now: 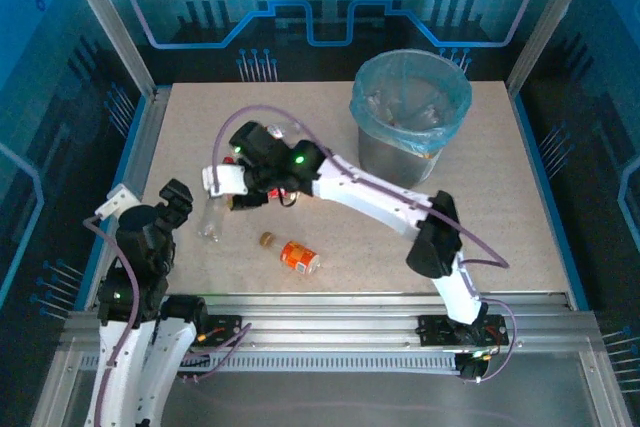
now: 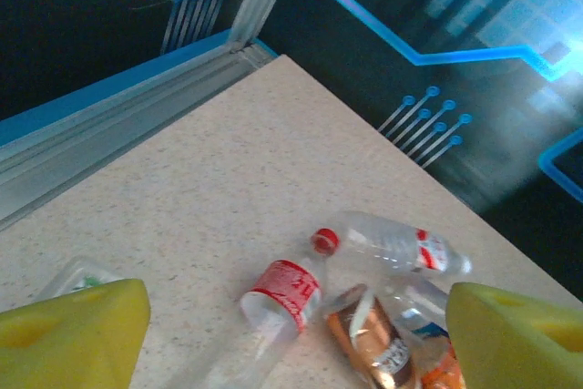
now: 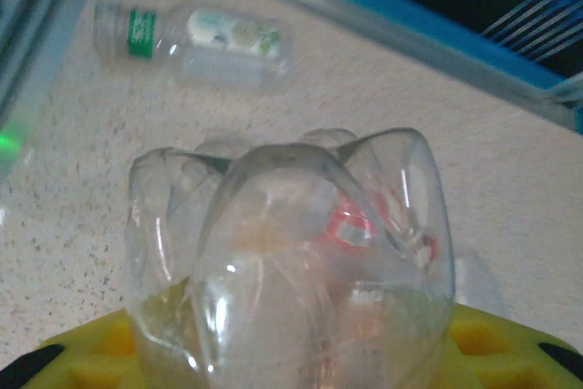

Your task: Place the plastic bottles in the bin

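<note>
Some bottles (image 1: 410, 112) are in the bin (image 1: 360, 107), several lie on the bench (image 1: 500, 197); right tool (image 1: 240, 192) grasps a clear bottle (image 3: 291, 252), left tool (image 2: 296, 325) released

Right arm (image 1: 370, 192) is reaching leftward across the table (image 1: 520, 197), with the right gripper (image 1: 238, 190) raised at left-centre. Left gripper (image 1: 176, 197) is hovering just beside a clear bottle (image 1: 210, 219). Orange-labelled bottle (image 1: 299, 257) is lying near the front edge. Blue-lined bin (image 1: 410, 112) is standing back right.
</note>
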Motion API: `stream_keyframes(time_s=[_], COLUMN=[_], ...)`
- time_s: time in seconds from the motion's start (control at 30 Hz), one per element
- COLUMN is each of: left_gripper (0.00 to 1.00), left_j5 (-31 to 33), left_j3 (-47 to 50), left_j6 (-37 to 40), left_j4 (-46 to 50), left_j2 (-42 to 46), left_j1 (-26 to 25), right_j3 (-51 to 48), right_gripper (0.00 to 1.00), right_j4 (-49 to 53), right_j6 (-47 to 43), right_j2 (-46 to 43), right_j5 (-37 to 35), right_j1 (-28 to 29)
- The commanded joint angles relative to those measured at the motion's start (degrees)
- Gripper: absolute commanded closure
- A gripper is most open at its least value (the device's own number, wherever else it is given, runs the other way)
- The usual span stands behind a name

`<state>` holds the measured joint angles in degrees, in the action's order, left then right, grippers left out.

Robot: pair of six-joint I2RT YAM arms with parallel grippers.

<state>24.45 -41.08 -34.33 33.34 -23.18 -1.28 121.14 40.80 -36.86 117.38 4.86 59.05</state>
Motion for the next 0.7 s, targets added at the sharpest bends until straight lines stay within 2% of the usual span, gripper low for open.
stream_keyframes(time_s=[0.0, 0.13, 0.2, 0.33, 0.43, 0.57, 0.67], left_gripper=[0.17, 0.24, 0.24, 0.26, 0.26, 0.25, 0.24], left_j5=[-7.2, -13.4, -11.5, -5.0, -3.7, -0.7, -1.6], left_j3=[-3.8, -7.6, -9.1, -10.2, -13.4, -20.2, -23.8], left_j6=[1.8, 2.5, 3.3, 6.5, 9.5, 18.2, 22.7], left_j4=[-3.2, -5.8, -6.8, -12.1, -15.3, -17.0, -17.9], left_j2=[-4.0, -10.4, -12.7, -16.2, -21.6, -30.6, -35.7], left_j1=[0.3, -1.8, -5.6, -15.3, -23.1, -35.3, -41.1], right_j3=[-1.8, -6.5, -8.9, -12.9, -14.5, -17.4, -17.4], right_gripper=[0.56, 0.59, 0.60, 0.61, 0.62, 0.63, 0.63], right_j4=[-4.1, -11.2, -14.8, -22.5, -26.1, -32.1, -33.9], right_j6=[8.4, 16.8, 20.2, 25.3, 29.9, 33.5, 34.5], right_j2=[-8.0, -16.8, -20.8, -26.8, -29.0, -30.5, -29.4], right_j5=[4.4, 4.3, 3.7, -6.0, -11.6, -17.8, -23.4], right_j1=[-3.7, -7.6, -9.9, -14.4, -19.3, -24.7, -27.4])
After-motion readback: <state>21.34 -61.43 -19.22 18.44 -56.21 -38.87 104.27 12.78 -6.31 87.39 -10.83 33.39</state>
